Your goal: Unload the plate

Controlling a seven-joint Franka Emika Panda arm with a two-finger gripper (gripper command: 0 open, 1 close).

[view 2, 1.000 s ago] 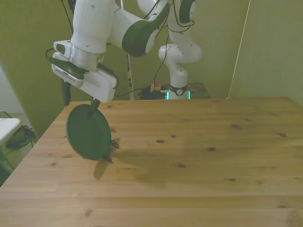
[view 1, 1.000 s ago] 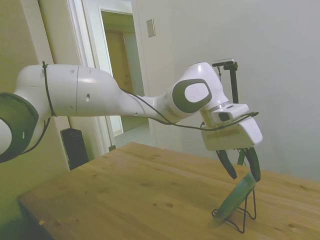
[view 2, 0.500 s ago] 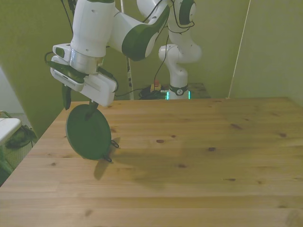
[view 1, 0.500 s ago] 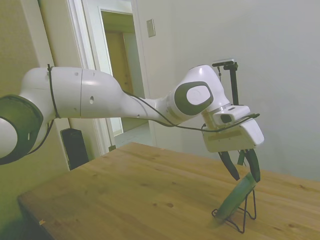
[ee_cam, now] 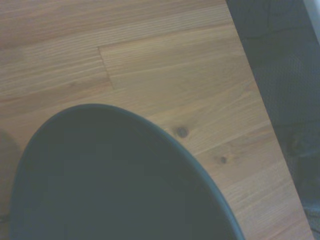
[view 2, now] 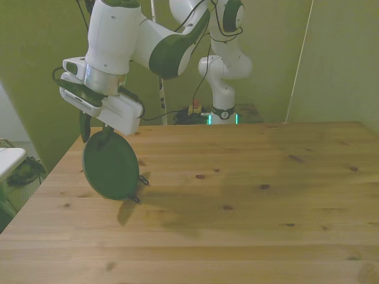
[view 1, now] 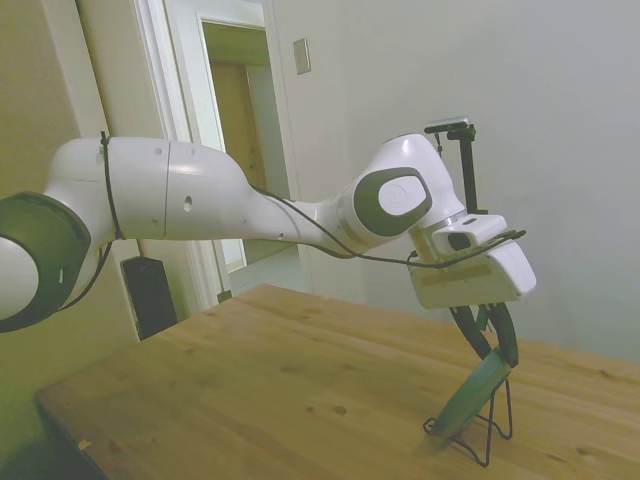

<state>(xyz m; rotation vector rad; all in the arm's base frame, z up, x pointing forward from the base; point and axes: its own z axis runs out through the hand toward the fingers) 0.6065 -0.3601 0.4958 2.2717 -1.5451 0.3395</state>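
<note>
I have the gripper [view 1: 493,345] pinching the teal plate [view 2: 110,167]'s top rim; lifting crookedly could drag over the wire stand [view 1: 482,428] beneath.

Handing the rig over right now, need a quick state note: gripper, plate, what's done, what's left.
Gripper: at the plate's top rim, fingers straddling the edge and close together; a firm clamp cannot be confirmed.
Plate: leaning tilted in the black wire stand, near the table edge at the front view's left. Its feet are on the wood.
Done: gripper brought to the rim.
Left: confirm the grasp, lift the plate clear of the stand, set it down on the table, release.
</note>
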